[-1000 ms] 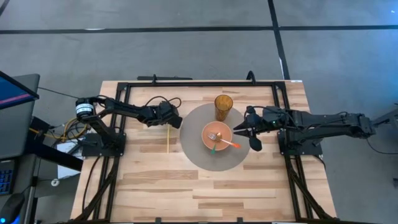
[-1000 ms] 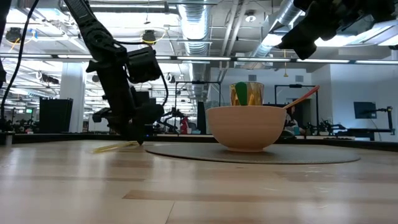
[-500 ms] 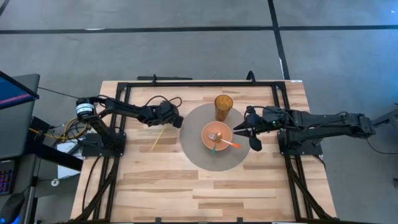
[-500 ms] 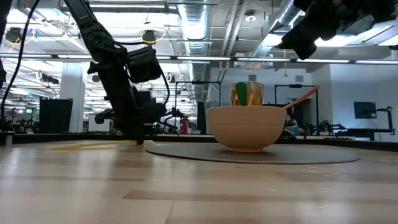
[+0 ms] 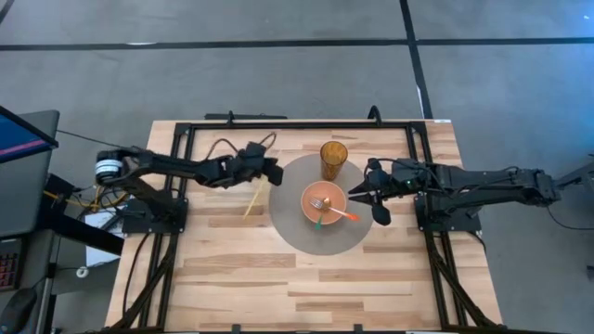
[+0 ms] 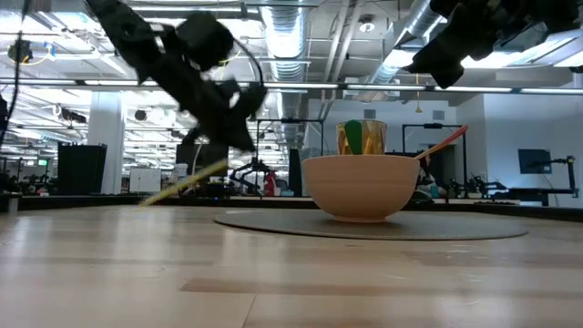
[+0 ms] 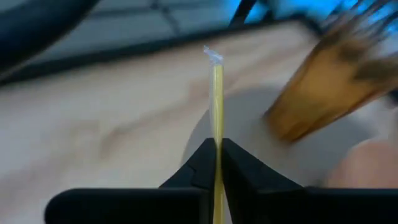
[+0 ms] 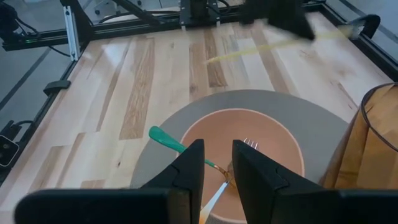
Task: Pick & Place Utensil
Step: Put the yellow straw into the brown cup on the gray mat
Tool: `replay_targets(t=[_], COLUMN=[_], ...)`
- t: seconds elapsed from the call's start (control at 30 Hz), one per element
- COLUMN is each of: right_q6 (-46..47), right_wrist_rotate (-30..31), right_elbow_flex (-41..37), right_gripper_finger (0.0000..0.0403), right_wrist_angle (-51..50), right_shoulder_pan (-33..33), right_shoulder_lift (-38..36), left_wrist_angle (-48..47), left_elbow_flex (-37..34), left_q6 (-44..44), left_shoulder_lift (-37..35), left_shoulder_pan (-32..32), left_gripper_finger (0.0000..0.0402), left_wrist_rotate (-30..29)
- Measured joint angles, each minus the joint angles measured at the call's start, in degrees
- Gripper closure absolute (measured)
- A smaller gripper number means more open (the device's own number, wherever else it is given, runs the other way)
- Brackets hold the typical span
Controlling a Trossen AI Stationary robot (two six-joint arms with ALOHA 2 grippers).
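Observation:
A thin yellow stick-like utensil hangs tilted beside the grey round mat, with my left gripper shut on it at the mat's far-left rim. The low view shows the utensil slanting down away from the left gripper. A pink bowl stands on the mat with a fork and a green-and-orange utensil inside. My right gripper hovers open at the bowl's right rim, with nothing between its fingers. My left gripper pinches the yellow utensil near its upper end between its two fingertips. The fingers come slanting down from the table's left. The utensil is tilted, its free lower end low over the wood and toward the table's near side.
An amber cup stands on the mat's far edge, close to my left gripper. A black frame runs along the table's far and side edges. Bare wood lies in front of the mat.
My left gripper has shut on the yellow utensil, which first swung round flat on the wood. The gripper then rose and went toward the mat and cup. The utensil now hangs tilted, its held end raised.

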Motion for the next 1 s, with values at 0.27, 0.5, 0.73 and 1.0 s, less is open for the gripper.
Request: replay_targets(t=[0.27, 0.5, 0.73, 1.0], right_q6=[0.0, 0.0, 0.0, -4.0], right_wrist_rotate=[0.0, 0.0, 0.0, 0.2], right_elbow_flex=[-0.1, -0.1, 1.3, 1.3], right_gripper_finger=[0.0326, 0.0326, 0.0326, 0.0326], right_wrist_angle=[0.1, 0.6, 0.2, -0.1], right_shoulder_pan=[0.0, -0.1, -0.1, -0.1], right_shoulder_lift=[0.0, 0.0, -1.9, -3.1], left_wrist_angle=[14.4, 32.7, 53.8, 59.4], left_elbow_flex=[0.1, 0.1, 3.3, 16.9], left_q6=[13.0, 22.7, 29.7, 37.6], left_shoulder_lift=[-14.0, -13.3, -2.2, 10.2], left_shoulder_pan=[-3.3, -5.3, -4.3, -2.0], left_gripper_finger=[0.0382, 0.0381, 0.0381, 0.0381], left_wrist_rotate=[0.1, 4.0, 13.2, 24.5])
